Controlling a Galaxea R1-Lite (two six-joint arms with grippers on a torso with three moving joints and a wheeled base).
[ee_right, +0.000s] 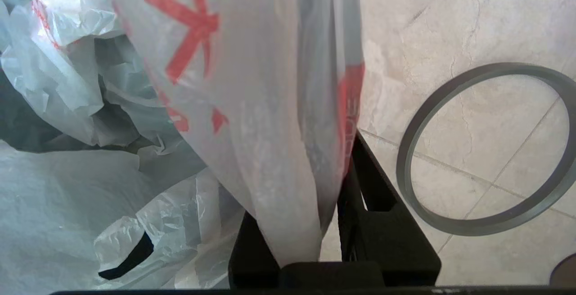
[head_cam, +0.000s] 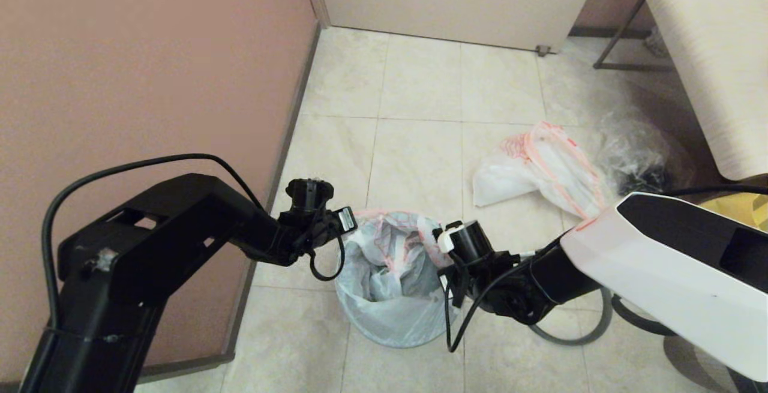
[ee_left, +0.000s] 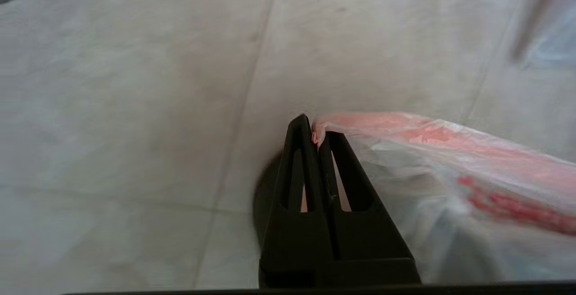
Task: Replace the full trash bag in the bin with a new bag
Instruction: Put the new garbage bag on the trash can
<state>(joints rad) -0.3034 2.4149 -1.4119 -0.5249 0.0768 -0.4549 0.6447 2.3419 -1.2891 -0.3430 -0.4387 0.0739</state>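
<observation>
Two tools, both on one new bag point(head_cam: 393, 261), stretched between them over one bin point(head_cam: 384, 321). Left tool point(ee_left: 315, 128) pinched together on the bag's orange edge. Right tool point(ee_right: 315, 223) clamped on a gathered fold of the opposite side. One grey hoop point(ee_right: 490, 151) on the floor beside the right tool. One full trash bag point(head_cam: 540, 168) lies beyond the right tool.

Three bags point(head_cam: 390, 261), one bin point(head_cam: 384, 327), one hoop point(ee_right: 490, 151)

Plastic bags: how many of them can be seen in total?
4, possibly more hidden: the new bag lining the bin, the full trash bag on the floor, a clear crinkled bag beside it, a yellow bag at the right edge.
</observation>
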